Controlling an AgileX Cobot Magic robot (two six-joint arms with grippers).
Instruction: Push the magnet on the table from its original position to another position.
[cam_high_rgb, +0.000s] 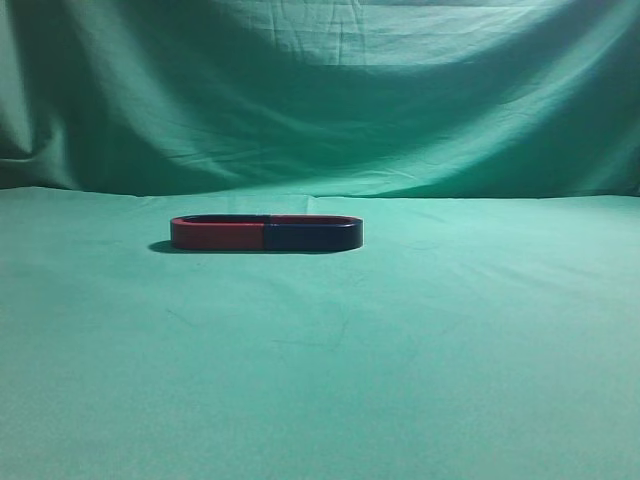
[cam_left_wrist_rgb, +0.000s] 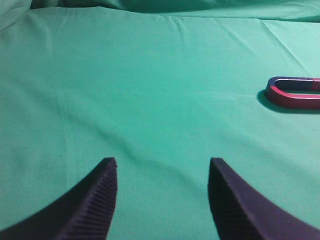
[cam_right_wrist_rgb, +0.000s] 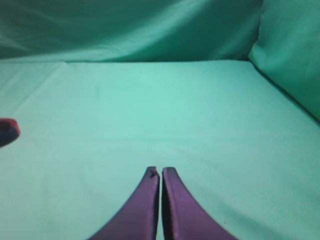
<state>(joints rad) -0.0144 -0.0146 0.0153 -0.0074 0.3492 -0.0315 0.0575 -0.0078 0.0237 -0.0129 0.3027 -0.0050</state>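
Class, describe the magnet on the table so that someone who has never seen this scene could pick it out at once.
Start with the green cloth that covers the table and hangs behind it. Towards the back of the table, a little left of centre, lies a flat oval ring magnet. It is the only object on the cloth, its near side red on the left and dark blue on the right, its far side the reverse.

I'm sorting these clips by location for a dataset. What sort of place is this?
Probably a staged lab or studio tabletop rather than a home: green cloth covers the table and hangs as a backdrop, and a lone red-and-blue magnet lies on it. Only the left end effector and right end effector also show.
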